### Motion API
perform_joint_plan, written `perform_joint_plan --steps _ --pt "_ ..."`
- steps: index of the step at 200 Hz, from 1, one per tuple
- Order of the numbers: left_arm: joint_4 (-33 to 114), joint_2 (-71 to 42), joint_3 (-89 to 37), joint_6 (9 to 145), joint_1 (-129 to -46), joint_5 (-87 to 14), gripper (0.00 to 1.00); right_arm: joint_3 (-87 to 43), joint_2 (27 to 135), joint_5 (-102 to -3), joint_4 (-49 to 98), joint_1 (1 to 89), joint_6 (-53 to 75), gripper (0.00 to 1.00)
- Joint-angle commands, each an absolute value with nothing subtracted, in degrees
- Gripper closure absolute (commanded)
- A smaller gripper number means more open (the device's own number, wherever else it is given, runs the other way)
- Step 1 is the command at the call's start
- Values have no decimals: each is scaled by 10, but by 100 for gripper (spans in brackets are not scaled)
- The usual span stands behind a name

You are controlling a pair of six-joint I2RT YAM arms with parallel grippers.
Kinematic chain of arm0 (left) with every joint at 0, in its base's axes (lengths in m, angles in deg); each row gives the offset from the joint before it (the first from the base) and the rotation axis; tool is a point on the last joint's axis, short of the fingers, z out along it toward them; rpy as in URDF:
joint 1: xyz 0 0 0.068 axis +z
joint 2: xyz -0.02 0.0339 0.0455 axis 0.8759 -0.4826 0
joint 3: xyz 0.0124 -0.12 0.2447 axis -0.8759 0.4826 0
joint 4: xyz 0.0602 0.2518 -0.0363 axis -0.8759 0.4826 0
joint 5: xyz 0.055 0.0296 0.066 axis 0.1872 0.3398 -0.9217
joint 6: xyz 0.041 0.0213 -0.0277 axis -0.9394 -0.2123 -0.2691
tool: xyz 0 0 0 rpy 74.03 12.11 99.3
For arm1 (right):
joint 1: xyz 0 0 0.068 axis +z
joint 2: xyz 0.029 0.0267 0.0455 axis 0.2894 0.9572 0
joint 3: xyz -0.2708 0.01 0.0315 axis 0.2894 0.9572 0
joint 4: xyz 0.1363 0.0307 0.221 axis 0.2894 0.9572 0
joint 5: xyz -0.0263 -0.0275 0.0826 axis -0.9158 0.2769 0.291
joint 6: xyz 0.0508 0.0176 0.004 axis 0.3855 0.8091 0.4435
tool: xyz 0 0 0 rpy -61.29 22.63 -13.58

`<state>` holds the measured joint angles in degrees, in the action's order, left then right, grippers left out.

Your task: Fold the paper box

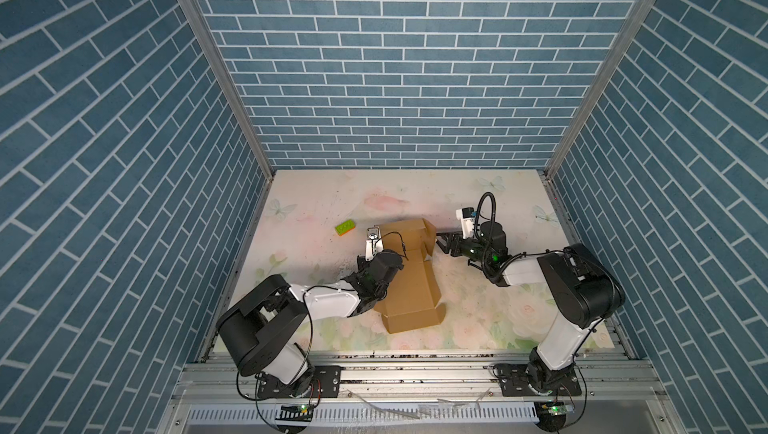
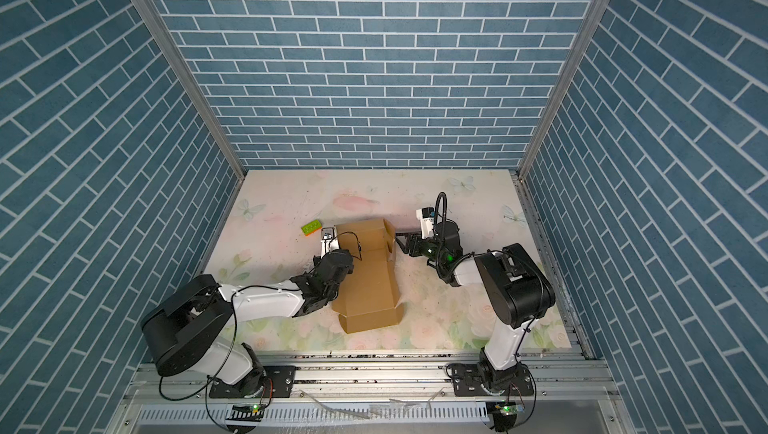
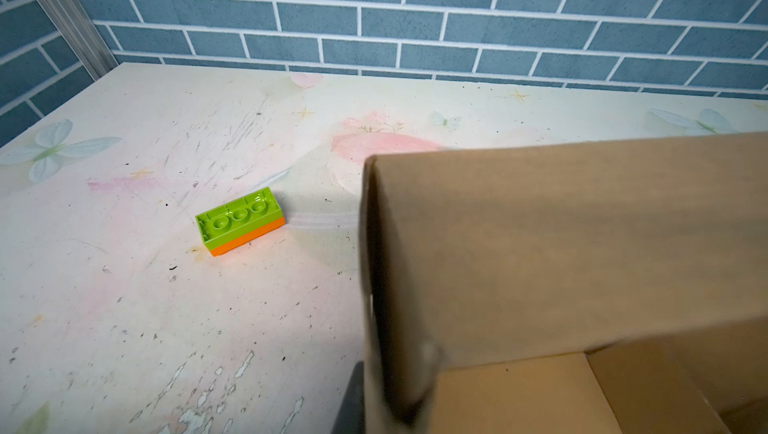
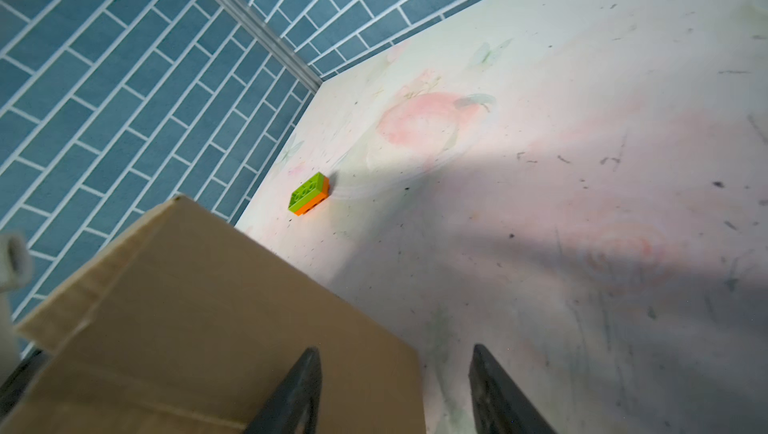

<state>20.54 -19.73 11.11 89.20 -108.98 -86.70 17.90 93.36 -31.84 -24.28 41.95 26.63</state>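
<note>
From my station, the paper box lies on the flowered counter between the two arms, and both end effectors are at its far part. There its walls stand up, while a long panel with a flap at its end runs back from the end effectors toward the arm bases.

The left end effector is pressed together on the box's upright side wall. In the left wrist view that wall's edge runs down into the grip, with one dark finger on the outside of the cardboard. In both top views the wrist and its camera cover the fingertips, so I see the pinch only from the wrist.

The right end effector is spread and pinches nothing. It sits just beside the opposite side of the box, pointing at its folded side flap. In the right wrist view the gap of this end effector frames a corner of the cardboard, with one finger across the panel and its mate over bare counter. I cannot tell whether either finger touches the box.

A small green brick on an orange base lies ahead of the left end effector, out to its side and apart from the box. From the right end effector it is beyond the box.
</note>
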Motion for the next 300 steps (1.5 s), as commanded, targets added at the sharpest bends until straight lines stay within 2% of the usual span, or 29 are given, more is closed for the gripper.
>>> perform_joint_plan --steps 1,87,152,212,300 --pt "203 -204 94 886 -1093 -863 89 190 906 -296 -226 432 237 42" --pt "237 -185 86 892 -1090 -835 89 199 892 -262 -222 455 184 43" --pt "334 -151 48 921 -1054 -749 89 220 854 -250 -215 458 143 43" --pt "385 -139 19 936 -1004 -630 89 216 847 -220 -225 458 124 44" --pt "465 -149 -35 942 -967 -535 89 216 817 -209 -219 458 116 45"
